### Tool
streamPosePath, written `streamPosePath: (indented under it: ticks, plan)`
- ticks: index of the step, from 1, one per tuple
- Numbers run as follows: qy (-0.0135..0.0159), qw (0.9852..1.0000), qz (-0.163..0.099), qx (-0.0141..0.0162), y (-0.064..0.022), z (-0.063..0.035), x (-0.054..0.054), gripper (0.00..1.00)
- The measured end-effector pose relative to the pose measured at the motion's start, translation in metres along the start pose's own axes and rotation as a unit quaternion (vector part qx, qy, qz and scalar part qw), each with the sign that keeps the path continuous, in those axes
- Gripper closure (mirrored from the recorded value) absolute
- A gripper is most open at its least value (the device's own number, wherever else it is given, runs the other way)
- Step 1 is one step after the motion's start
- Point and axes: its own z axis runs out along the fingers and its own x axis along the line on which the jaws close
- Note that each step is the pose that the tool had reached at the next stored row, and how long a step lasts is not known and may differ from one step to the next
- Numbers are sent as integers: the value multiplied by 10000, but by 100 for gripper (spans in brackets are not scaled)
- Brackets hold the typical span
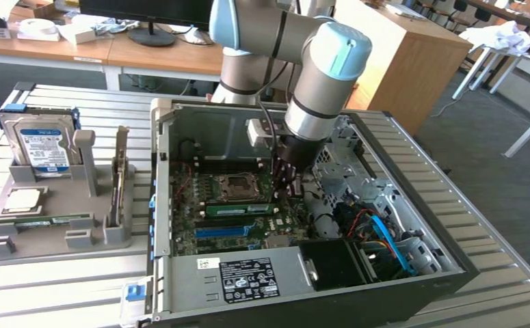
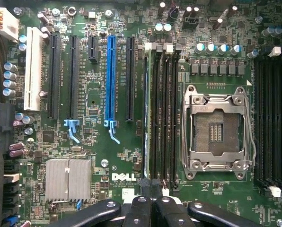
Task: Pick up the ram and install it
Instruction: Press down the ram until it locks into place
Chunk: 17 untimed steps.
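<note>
Ram, long thin green circuit-board stick [image 2: 147,113], stands edge-on in motherboard slot just beside silver processor socket [image 2: 218,131], at twelve o'clock from black pincer [image 2: 153,204]; pincer closed narrow, touching its end inside open black computer case [image 1: 447,263].

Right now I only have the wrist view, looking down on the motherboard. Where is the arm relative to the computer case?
Observer: The arm reaches down into the open computer case, with the gripper above the board beside the processor socket.
Operator: Anything outside the case?
Observer: A grey tray lies at the exterior view's left of the case, holding a blue-labelled hard drive upright.
Operator: Anything else on that tray?
Observer: A thin green stick lies flat near its front, next to a square silver processor chip.
</note>
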Motion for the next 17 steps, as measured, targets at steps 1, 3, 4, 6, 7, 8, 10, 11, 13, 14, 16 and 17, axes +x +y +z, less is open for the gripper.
streamPosePath:
  ticks: [1,3,4,6,7,8,10,11,13,14,16,17]
  plan:
    - [0,10000,0,0,0,5,0,90]
    - [1,10000,0,0,0,5,1,90]
    - [2,10000,0,0,0,5,1,90]
    - [-1,10000,0,0,-1,11,0,90]
    - [-1,10000,0,0,-1,19,0,90]
    - [0,10000,0,0,-1,26,1,90]
    - [1,10000,0,0,-2,35,1,90]
    - [1,10000,0,-1,-1,35,1,90]
    - [1,10000,0,0,-2,35,1,90]
    - [-1,10000,0,0,-2,40,1,90]
    - [0,10000,0,0,-3,54,1,90]
    - [1,10000,0,-1,-2,54,2,90]
